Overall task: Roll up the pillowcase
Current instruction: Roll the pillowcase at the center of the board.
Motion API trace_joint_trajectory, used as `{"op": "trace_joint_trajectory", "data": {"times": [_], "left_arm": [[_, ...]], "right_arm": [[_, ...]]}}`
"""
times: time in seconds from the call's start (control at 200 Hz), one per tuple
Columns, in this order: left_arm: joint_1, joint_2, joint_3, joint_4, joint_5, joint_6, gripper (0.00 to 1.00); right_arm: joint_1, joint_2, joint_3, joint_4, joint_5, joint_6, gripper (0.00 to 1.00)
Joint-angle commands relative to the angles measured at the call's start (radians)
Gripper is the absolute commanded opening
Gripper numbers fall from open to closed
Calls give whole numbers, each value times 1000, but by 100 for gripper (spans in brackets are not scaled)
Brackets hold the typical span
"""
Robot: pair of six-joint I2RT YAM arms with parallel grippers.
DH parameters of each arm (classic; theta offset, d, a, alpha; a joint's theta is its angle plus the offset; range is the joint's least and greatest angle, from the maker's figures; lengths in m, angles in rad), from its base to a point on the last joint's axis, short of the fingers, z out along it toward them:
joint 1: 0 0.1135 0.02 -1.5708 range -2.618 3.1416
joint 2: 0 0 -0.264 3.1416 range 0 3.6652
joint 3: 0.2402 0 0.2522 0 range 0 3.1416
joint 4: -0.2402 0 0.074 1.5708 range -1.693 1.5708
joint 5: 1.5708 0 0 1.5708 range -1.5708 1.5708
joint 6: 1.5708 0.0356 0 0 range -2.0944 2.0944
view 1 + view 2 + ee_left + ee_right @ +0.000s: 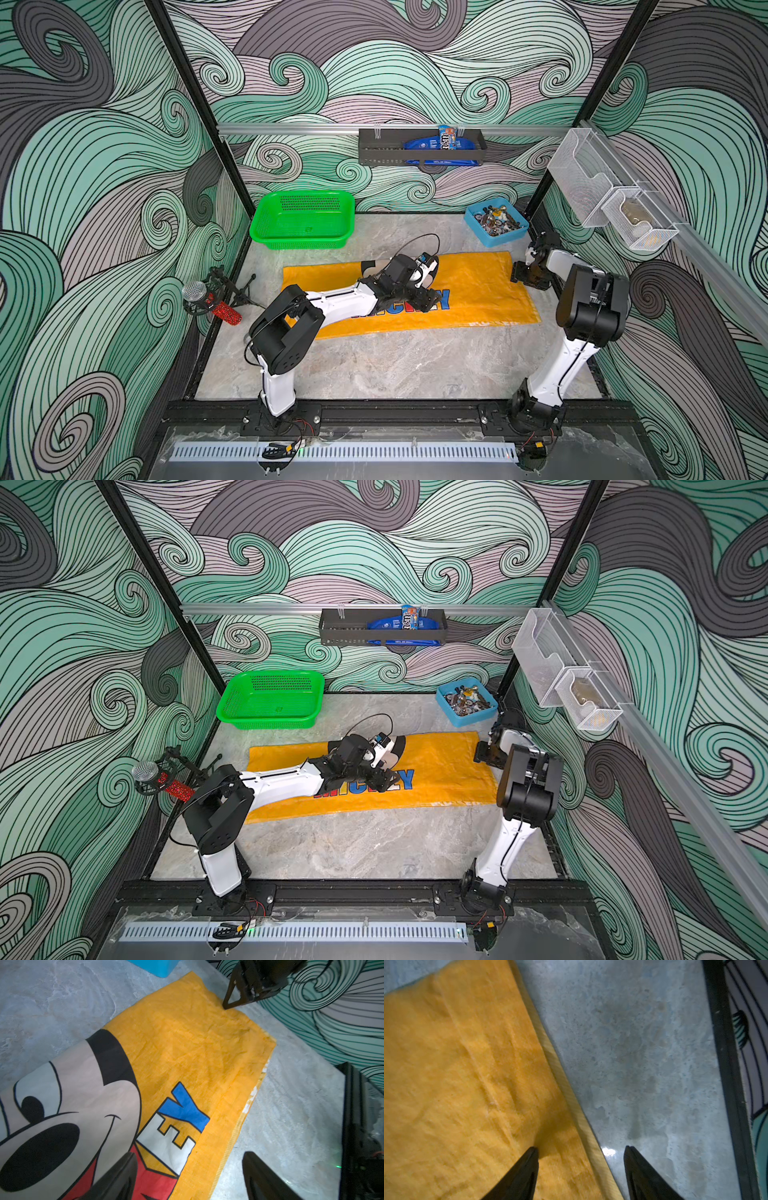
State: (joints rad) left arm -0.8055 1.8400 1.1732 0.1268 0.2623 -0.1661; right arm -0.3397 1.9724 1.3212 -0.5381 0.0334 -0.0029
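Overhead, left gripper (190,1176) agape above pillowcase (187,1043); right gripper (581,1167) likewise

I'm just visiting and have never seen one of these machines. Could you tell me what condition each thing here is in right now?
pillowcase: lying flat, printed side up, wrinkled, not yet rolled.
left gripper: jaws open, over the near edge of the pillowcase, holding nothing.
right gripper: jaws open, straddling the cloth's end edge, holding nothing.
green basket: upright, looks empty.
blue bin: upright, full of small parts.
microphone: tilted on its stand.
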Motion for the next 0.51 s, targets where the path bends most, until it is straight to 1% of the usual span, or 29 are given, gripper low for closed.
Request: {"op": "trace_joint_trajectory", "data": {"times": [0.0,0.045,0.09,0.13,0.215,0.27,0.29,0.32,0.36,0.365,0.375,0.42,0.5], "left_arm": [[13,-21,0,84,146,-76,91],[17,-16,-11,116,189,-90,91],[17,-15,-19,141,209,-108,93],[18,-12,-23,158,225,-124,98],[19,-8,-31,181,255,-150,99],[20,-5,-42,200,264,-164,99],[20,-3,-45,207,269,-171,99],[23,-1,-51,217,279,-178,99],[24,1,-53,221,289,-184,99],[24,1,-53,220,289,-184,99],[24,2,-53,219,290,-184,99],[25,4,-55,213,291,-182,99],[25,3,-62,204,290,-172,99]], "right_arm": [[-16,12,6,23,-88,-43,69],[-16,20,-5,31,-105,-46,69],[-17,31,-17,36,-120,-49,68],[-16,37,-28,35,-128,-54,68],[-16,47,-51,41,-125,-63,66],[-16,57,-60,47,-129,-63,63],[-16,62,-62,47,-130,-64,60],[-16,69,-65,47,-134,-65,55],[-16,74,-69,49,-144,-67,45],[-16,75,-70,51,-145,-67,45],[-16,75,-71,51,-149,-68,42],[-14,72,-78,58,-157,-72,31],[-10,55,-83,68,-175,-77,20]]}}
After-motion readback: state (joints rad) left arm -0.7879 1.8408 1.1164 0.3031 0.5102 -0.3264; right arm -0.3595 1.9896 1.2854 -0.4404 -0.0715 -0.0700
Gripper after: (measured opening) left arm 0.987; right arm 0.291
